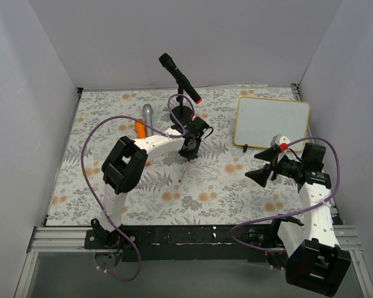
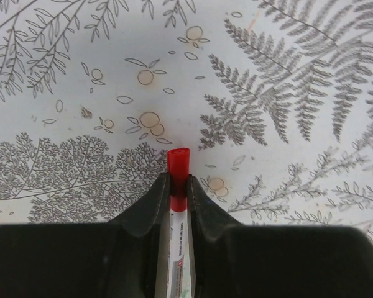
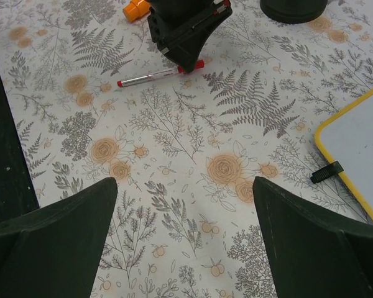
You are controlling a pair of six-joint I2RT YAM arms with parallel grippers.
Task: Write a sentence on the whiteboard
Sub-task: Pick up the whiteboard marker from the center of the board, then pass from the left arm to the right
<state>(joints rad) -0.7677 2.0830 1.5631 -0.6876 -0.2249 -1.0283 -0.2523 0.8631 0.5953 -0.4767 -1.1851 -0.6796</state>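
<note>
You're grasping the marker [image 2: 178, 162].
Your left gripper [image 2: 178, 180] is clamping it, right gripper [image 3: 183, 186] is gaping; lifting and uncapping are probably coming next.

Plain pale walls [image 1: 174, 37] stand left, far and right. A cloth [image 1: 224, 186] printed with ferns and flowers lies flat between them.
</note>
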